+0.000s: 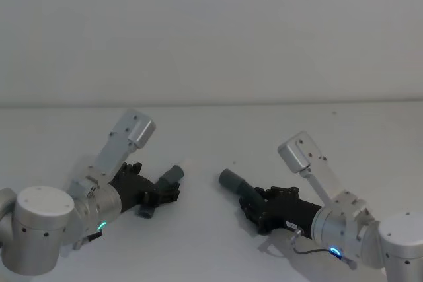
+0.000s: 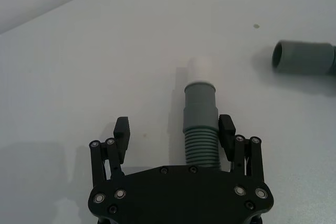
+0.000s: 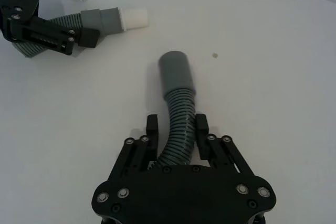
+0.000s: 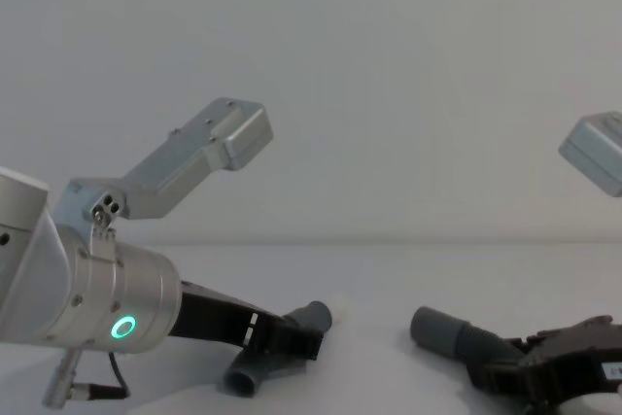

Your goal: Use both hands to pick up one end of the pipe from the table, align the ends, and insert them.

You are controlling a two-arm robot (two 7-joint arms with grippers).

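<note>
Two dark grey bendy ribbed hose pieces lie on the plain white worktop (image 1: 211, 130), tips facing, a gap between. The left black two-finger end effector (image 2: 174, 132) sits around the short hose (image 2: 200, 121), fingers apart. The right end effector (image 3: 176, 129) is apart around the long hose (image 3: 177, 98). A loose squeeze could let either hose slip or twist, so the tips miss.

Two grippers are in sight: the left gripper (image 1: 160, 194) at about 8 o'clock in the head view and the right gripper (image 1: 250, 208) at about 5 o'clock. Two pipe pieces lie on one table (image 1: 211, 137): the short piece (image 2: 200, 124) and the long piece (image 3: 177, 114).
</note>
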